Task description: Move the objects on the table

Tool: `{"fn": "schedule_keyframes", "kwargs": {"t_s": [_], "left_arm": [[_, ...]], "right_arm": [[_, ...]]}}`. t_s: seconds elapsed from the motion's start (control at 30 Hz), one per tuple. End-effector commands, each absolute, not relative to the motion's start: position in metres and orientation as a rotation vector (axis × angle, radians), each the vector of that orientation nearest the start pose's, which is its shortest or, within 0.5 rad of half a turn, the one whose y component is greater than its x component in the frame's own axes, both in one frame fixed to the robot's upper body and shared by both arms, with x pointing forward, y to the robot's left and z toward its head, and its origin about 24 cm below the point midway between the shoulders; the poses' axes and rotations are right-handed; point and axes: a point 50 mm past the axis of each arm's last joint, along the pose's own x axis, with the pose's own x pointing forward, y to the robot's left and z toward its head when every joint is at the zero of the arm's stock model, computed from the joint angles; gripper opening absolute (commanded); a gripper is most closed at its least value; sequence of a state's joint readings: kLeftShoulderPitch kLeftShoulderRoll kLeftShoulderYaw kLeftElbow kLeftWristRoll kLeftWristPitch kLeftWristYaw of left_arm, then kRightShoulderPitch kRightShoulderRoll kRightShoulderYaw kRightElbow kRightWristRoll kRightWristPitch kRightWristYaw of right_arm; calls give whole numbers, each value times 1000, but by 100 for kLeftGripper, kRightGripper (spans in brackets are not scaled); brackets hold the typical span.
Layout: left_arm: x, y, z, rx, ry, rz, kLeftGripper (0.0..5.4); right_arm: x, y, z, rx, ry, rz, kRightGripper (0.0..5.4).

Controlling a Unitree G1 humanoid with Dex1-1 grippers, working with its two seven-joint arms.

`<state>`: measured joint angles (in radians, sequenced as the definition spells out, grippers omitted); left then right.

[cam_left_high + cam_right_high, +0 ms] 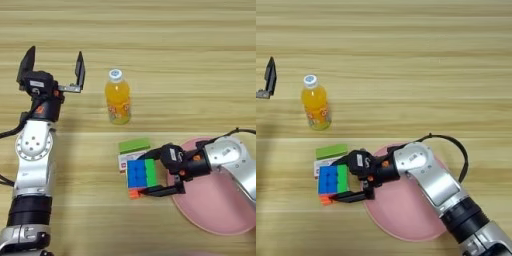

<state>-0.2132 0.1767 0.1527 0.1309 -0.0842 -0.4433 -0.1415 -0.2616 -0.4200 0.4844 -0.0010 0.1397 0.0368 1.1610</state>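
Note:
My right gripper [148, 174] reaches left from over the pink plate [215, 212] and is shut on the multicolour puzzle cube [138, 172]. One black finger lies along the cube's far side and the other along its near side. The cube shows blue and green faces with an orange edge below. Just behind it lies the green block [134, 145], with the white-and-red box [122, 161] partly hidden by the cube. The orange-juice bottle [118, 102] stands upright further back. My left gripper [54, 62] is open at the far left, apart from everything.
The wood-grain table [165, 45] stretches bare behind the bottle. My left arm [32, 165] runs down the left side. A black cable [458, 150] loops above my right forearm by the plate's far edge.

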Motion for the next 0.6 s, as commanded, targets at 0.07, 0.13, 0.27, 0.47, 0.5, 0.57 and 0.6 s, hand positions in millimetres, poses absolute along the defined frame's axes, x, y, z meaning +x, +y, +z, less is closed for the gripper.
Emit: {"fn": "schedule_keyframes", "kwargs": {"t_s": [0.07,0.13,0.27,0.47,0.5,0.57,0.6], "left_arm": [[280,197,111,132,-509,-38,540],[280,197,111,129,-506,-36,540],[279,197,110,125,-501,-32,540],[280,198,106,120,-488,-28,540],[280,198,106,119,-485,-29,540],[279,198,105,117,-482,-29,540],[279,197,104,116,-481,-29,529]], "right_arm": [[237,-82,78,-377,53,1604,334],[240,-84,84,-375,27,1586,334],[245,-88,100,-364,-40,1546,334],[253,-98,128,-342,-150,1470,334],[255,-100,134,-340,-172,1450,334],[257,-104,143,-328,-209,1417,334],[258,-106,147,-320,-226,1402,334]]}}
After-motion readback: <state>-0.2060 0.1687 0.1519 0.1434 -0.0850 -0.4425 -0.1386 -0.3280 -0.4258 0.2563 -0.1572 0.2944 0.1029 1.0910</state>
